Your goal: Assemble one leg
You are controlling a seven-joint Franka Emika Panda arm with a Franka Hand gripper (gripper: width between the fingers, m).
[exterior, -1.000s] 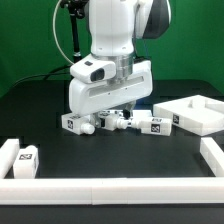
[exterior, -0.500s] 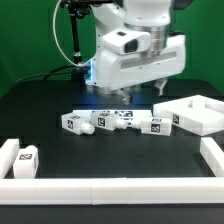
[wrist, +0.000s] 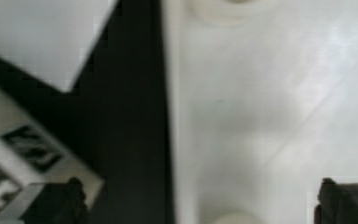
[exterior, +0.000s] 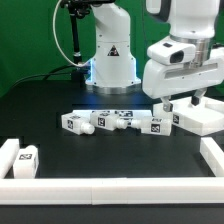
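Hovering the hand (exterior: 180, 100) above one edge of the white tray-like panel (exterior: 203, 120), clear of it and touching nothing. Spreading the fingers wide apart and gripping nothing. Showing in the wrist view only the two dark fingertips (wrist: 60, 202), one at either side, with mostly bare panel in the gap between them. Looking straight down past the hand onto the panel's flat face and a round hole (wrist: 220, 8) in it, with a strip of black surface (wrist: 131, 120) running alongside.

Finding the leg (exterior: 155, 124) lying on the surface, lower than the hand and just beside it toward the exterior view's left, next to the panel's edge and outside the fingers. Catching the tag stickers of the leg (wrist: 16, 150) in the wrist view as well, off to one side of the hand across the black strip. Not managing to tell from either view whether touching the panel or only close to it.

Counting two other legs (exterior: 100, 121) lying in a close row farther from the hand on that same side. Spotting one more tagged post (exterior: 27, 160) well apart from the hand, just beside the long white rail (exterior: 110, 187) bordering the front of the surface.
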